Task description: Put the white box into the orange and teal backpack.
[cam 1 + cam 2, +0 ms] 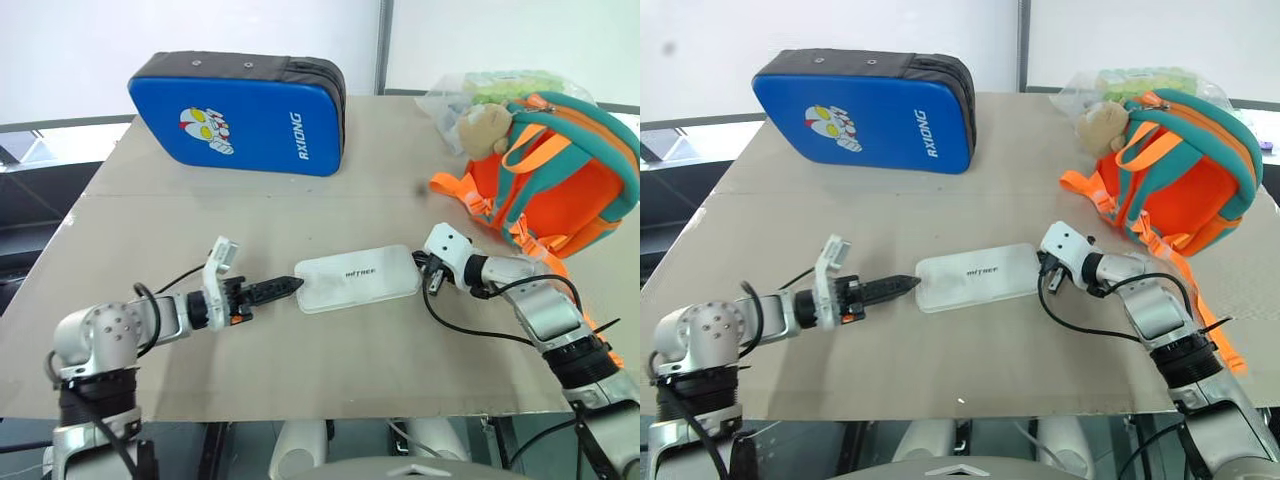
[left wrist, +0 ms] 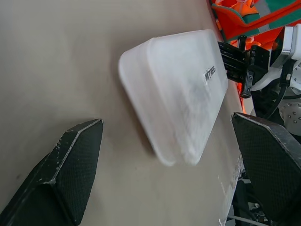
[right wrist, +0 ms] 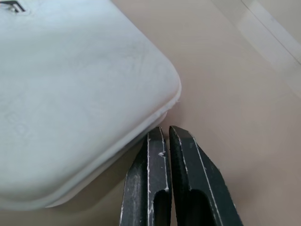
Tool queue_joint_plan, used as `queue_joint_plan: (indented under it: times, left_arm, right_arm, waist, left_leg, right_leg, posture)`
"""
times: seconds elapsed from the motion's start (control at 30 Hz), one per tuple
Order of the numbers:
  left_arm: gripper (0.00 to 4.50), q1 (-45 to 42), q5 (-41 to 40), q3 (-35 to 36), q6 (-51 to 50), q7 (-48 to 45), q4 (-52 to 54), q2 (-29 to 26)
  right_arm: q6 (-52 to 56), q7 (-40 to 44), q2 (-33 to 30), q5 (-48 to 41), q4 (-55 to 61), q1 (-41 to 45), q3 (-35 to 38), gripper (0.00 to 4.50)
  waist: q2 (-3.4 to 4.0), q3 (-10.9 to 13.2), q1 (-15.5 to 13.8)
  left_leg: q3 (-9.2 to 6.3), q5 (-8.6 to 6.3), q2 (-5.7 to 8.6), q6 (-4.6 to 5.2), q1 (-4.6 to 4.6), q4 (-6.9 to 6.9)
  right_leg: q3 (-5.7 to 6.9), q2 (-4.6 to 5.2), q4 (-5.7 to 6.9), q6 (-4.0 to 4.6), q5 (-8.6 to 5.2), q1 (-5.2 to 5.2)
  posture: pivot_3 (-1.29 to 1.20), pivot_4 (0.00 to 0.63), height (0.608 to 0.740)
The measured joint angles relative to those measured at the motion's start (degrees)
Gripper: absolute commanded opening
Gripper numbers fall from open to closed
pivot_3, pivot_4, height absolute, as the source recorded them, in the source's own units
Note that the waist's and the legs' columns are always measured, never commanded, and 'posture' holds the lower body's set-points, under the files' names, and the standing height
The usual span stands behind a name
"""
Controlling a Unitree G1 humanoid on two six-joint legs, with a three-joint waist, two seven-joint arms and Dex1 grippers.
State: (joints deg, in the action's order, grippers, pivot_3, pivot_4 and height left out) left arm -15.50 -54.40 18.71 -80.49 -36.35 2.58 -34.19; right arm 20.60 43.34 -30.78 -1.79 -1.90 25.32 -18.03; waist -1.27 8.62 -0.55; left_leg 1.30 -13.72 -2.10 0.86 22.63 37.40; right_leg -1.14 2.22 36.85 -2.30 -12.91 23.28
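Observation:
The white box lies flat on the table's middle, its dark lettering facing up. My left gripper is at the box's left end, open. Its two fingers stand wide apart on either side of that end without touching it. My right gripper is shut with nothing in it, and its tips rest against the rim of the box's right end near a corner. The orange and teal backpack stands at the table's right side, beyond the right arm, with a tan plush toy on it.
A big blue padded case with a cartoon figure stands at the back left. A clear plastic bag of green things lies behind the backpack. Orange straps trail onto the cardboard-coloured tabletop toward the right arm.

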Motion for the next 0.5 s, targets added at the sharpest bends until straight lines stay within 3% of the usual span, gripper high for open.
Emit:
queue_joint_plan:
  times: [0.17, 0.27, 0.37, 0.43, 0.5]
  left_arm:
    - [4.47, -2.66, 0.93, -1.74, 0.59, -1.12, -3.68, 2.1]
    - [3.56, -3.44, 1.38, -2.25, 0.98, -1.39, -4.48, 4.26]
    - [2.21, -2.17, 1.02, -2.29, 0.15, -1.43, -4.62, 6.21]
    - [1.36, -1.33, -1.74, -1.29, -1.2, -2.57, -4.79, 8.6]
    - [1.08, -1.3, -2.37, -0.92, -1.69, -2.34, -4.49, 9.11]
  right_arm:
    - [-2.08, 1.95, 4.69, 0.53, -2.47, 1.22, -1.87, 0.0]
    - [-2.04, 1.15, 7.04, 1.08, -2.91, 1.1, -1.33, 0.0]
    - [-1.13, -0.89, 7.48, 0.93, -0.2, -1.39, 1.19, 0.0]
    - [2.55, -2.31, 7.84, -1.91, 4.63, -4.67, 5.54, 0.55]
    - [6.39, -2.86, 7.43, -5.51, 10.48, -7.65, 9.88, 1.35]
  waist:
    - [0.32, -0.29, -0.15]
    - [0.36, -0.33, -0.27]
    - [0.34, -0.32, -0.26]
    - [0.22, -0.25, -0.41]
    - [0.14, -0.2, -0.43]
  left_leg:
    - [-0.05, 0.0, 0.0, 0.0, -0.14, 0.0]
    - [-0.06, 0.0, 0.03, 0.0, -0.11, 0.02]
    - [-0.08, 0.0, 0.03, 0.0, 0.04, 0.01]
    - [-0.14, 0.0, 0.01, 0.0, 0.23, 0.01]
    - [-0.2, 0.0, 0.01, 0.0, 0.29, 0.0]
  right_leg:
    - [0.04, -0.01, 0.0, -0.1, -0.06, -0.12]
    - [0.01, 0.02, -0.01, -0.05, -0.03, -0.14]
    - [-0.02, 0.05, -0.08, 0.0, 0.0, -0.09]
    - [0.08, 0.1, -0.1, -0.04, -0.03, -0.01]
    - [0.14, 0.11, -0.11, -0.04, -0.03, 0.01]
  posture:
    - [0.0, 0.15, 0.74]
    - [0.0, 0.15, 0.74]
    - [0.0, 0.15, 0.74]
    - [0.0, 0.15, 0.74]
    - [0.0, 0.15, 0.74]
